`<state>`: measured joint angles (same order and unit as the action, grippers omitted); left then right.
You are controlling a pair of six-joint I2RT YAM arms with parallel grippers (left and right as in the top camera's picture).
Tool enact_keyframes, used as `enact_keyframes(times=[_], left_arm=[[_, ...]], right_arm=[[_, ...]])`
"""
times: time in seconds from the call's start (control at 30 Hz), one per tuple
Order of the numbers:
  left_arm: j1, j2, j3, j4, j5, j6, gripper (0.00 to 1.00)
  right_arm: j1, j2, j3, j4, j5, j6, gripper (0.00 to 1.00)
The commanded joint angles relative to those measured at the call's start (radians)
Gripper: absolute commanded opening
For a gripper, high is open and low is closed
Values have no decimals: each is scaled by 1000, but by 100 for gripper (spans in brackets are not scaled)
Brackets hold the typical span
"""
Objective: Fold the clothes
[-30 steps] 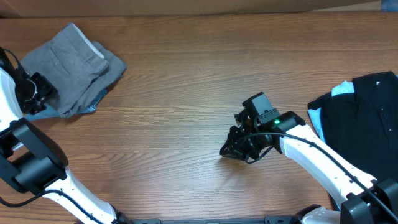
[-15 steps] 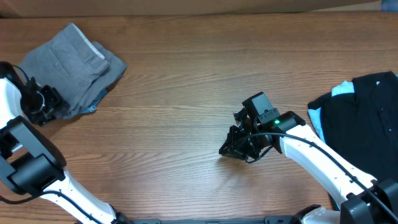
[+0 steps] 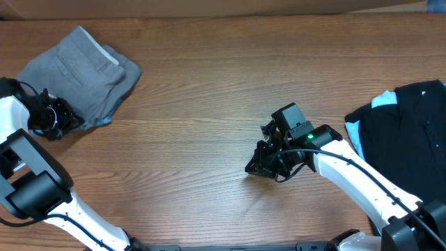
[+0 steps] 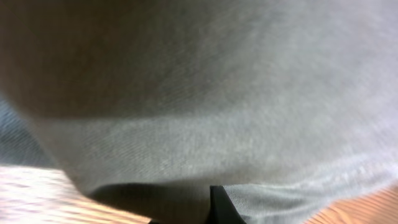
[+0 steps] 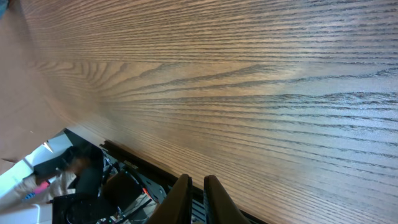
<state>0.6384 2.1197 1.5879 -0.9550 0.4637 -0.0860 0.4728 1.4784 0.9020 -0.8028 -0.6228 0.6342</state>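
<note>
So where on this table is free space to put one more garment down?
Widest bare wood lies between the grey shorts and the right claw; more runs along the far table edge. Crowded: left claw beside the shorts, black garment at right.

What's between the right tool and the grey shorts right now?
Only bare wooden table lies between the right tool and the grey shorts; the overhead view shows that stretch.

A robotics lab: white robot arms (image 3: 362, 174) at a wood-grain table (image 3: 209, 84), cabled equipment (image 5: 112, 186) beside it.
</note>
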Motion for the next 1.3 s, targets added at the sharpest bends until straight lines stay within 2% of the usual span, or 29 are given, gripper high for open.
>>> enact_keyframes(times=[0.0, 0.23, 0.33, 0.53, 0.67, 0.7, 0.77, 0.83, 1.03, 1.13, 1.2, 1.27], left_arm=[[1, -79, -12, -5, 201, -14, 4], [0, -233, -2, -3, 217, -125, 4], [-9, -271, -2, -19, 215, -132, 4], [-72, -274, -10, -81, 101, -132, 4], [-124, -274, -16, -91, -6, -151, 16], [-134, -274, -16, -91, -28, -159, 21], [-144, -274, -16, -91, -53, -170, 39], [-143, -274, -16, -89, -52, -170, 47], [-101, -274, 13, -87, -53, -164, 52], [-35, -274, 48, -61, -52, -164, 63], [15, -274, 51, -18, -52, -161, 64], [61, -264, 51, 27, -47, -160, 59]], right_arm=[[3, -10, 16, 5, 0, -14, 11], [4, -10, 16, 6, 1, -26, 11], [4, -10, 16, 10, 2, -40, 11], [4, -10, 16, 16, 10, -41, 11], [4, -10, 16, 15, 11, -60, 11], [4, -10, 16, 13, 11, -60, 11], [4, -10, 16, 12, 11, -60, 11], [4, -10, 16, 12, 11, -60, 11], [4, -10, 16, 11, 11, -63, 11], [4, -10, 16, 5, 11, -64, 11], [4, -10, 16, 4, 11, -67, 11], [4, -10, 16, 6, 14, -66, 12]])
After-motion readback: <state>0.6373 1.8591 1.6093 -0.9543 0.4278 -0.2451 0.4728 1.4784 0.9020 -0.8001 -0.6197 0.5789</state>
